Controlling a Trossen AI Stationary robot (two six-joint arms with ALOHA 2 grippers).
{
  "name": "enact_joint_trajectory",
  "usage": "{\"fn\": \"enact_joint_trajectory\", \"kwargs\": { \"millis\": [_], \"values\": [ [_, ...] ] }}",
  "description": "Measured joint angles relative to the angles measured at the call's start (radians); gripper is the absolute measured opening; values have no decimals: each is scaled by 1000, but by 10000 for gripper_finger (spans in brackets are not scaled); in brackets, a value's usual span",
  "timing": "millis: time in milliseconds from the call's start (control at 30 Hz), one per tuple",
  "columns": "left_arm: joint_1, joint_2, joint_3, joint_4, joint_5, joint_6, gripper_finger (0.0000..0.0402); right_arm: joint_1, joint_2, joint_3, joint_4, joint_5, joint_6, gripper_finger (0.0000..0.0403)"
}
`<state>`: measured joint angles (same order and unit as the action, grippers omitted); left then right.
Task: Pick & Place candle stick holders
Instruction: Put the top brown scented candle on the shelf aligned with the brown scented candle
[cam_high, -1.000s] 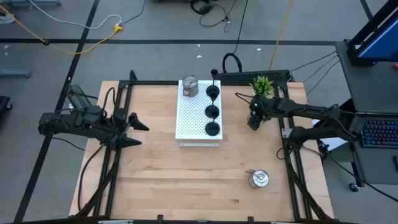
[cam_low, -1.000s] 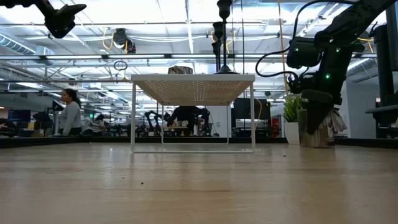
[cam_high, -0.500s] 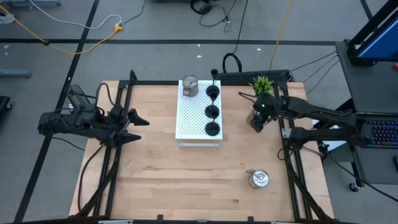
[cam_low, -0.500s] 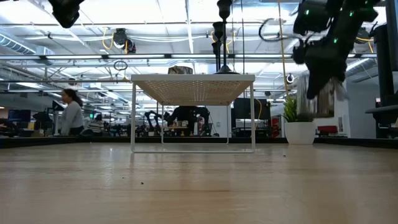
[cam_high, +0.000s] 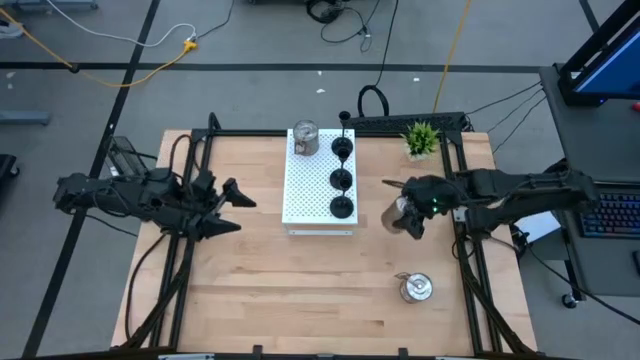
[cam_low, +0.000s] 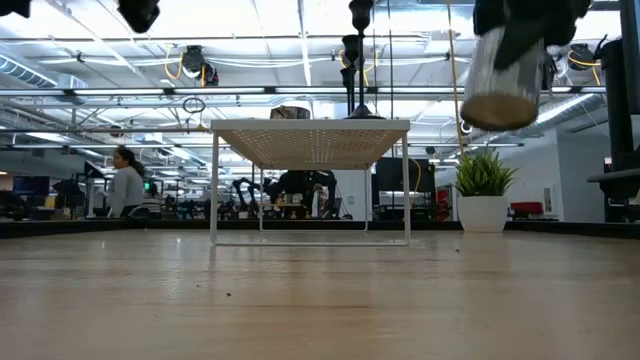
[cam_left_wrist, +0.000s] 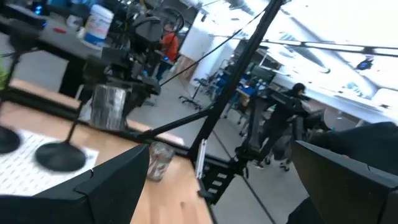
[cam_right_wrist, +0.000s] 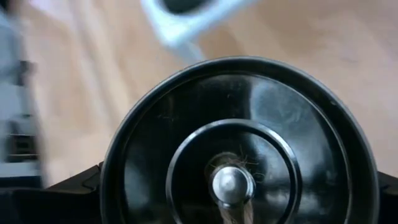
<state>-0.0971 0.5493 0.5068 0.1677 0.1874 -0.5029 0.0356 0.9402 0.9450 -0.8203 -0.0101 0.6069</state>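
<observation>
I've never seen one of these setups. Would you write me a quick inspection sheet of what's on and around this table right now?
Surface: wooden table with a white perforated stand on it.
Job's things: three black holders and one silver holder on the stand; another silver holder on the table; a third silver holder lifted in the air.
Clutter: green potted plant at the far edge.
Grippers: right claw carries the lifted holder beside the stand; left claw open, holding nothing, above the table's left side.
Cables: black cables behind the table and a yellow cable on the floor.
Surroundings: a person in the room beyond.
</observation>
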Motion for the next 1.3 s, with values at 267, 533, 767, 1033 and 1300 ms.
{"fn": "enact_joint_trajectory", "kwargs": {
  "millis": [267,533,767,1033,1300],
  "values": [
    [-31,164,0,294,80,-4,399,238,50,3,259,-4,150,349],
    [-114,311,12,430,89,-65,399,345,136,3,544,6,168,349],
    [-184,441,99,437,64,-84,399,360,225,118,562,8,81,349],
    [-240,596,248,436,71,-83,399,360,337,229,562,10,12,349],
    [-269,689,305,430,85,-88,399,367,482,331,624,15,13,349]
  ]
}}
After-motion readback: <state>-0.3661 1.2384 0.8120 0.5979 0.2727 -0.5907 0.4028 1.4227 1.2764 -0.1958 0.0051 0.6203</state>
